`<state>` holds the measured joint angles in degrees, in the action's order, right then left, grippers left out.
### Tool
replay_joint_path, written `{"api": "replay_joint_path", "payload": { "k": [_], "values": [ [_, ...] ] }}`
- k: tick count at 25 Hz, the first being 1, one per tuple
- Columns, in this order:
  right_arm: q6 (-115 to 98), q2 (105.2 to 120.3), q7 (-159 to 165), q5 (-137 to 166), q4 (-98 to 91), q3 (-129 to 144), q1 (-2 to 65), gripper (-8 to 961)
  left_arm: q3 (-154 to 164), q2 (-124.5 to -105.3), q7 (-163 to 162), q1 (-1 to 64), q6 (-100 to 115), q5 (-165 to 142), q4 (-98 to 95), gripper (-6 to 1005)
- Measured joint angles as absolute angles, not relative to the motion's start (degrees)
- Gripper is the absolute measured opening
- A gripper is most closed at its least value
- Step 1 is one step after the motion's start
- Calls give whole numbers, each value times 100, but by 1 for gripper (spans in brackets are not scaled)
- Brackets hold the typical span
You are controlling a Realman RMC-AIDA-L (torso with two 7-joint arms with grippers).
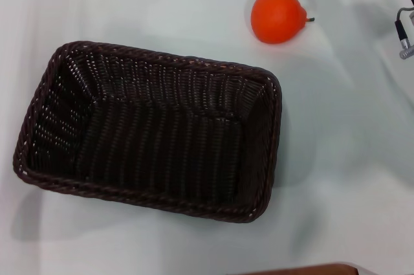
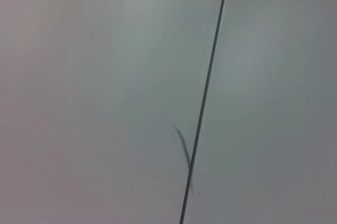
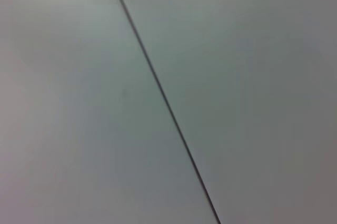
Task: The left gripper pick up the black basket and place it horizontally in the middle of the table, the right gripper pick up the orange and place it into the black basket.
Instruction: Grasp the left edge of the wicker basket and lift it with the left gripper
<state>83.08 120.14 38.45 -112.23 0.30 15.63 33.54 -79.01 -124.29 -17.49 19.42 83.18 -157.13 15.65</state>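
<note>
Basket (image 1: 152,129), the big rectangular wicker one, v. dark brown-black w/ braided rim and sloping sides, is lying long side across the centre-left of the head view on the plain white table (image 1: 349,158), slightly skewed. That reads as step 1 prob. done already: it's sitting roughly mid-table and more or less horizontal. Nothing is resting inside it; only bare weave is showing on the floor and walls.

Step 2 is looking not yet begun. The bright orange-red roundish fruit (image 1: 278,15), w/ a tiny dark stem pointing to frame right, is sitting on the table at upper centre-right, apart from the basket's far rim, nothing touching it.

Some metal hardware (image 1: 405,26) is poking in at the upper right edge, near the fruit; can't tell if that's the right gripper or whether its fingers are spread or pressed together. Left gripper isn't showing anywhere. Both wrist views are giving only blank pale surface crossed by a thin dark line.
</note>
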Motion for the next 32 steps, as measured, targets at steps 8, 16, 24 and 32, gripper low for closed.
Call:
{"api": "replay_joint_path", "payload": {
  "k": [8,16,24,32],
  "values": [
    [8377,12015,3225,-11223,35,1617,3385,812,-7909,-12423,-1749,1960,8282,-15715,1565,875],
    [8281,12013,3102,-11223,28,1617,3375,811,-7911,-12407,-1753,1960,8281,-15729,1533,874],
    [8281,11995,3116,-11239,26,1589,3333,811,-7841,-12361,-1852,1960,8278,-15782,1520,873],
    [8246,12006,3170,-11241,51,1583,3359,812,-7357,-11484,-3926,2063,8204,-16379,1562,872]
  ]
}}
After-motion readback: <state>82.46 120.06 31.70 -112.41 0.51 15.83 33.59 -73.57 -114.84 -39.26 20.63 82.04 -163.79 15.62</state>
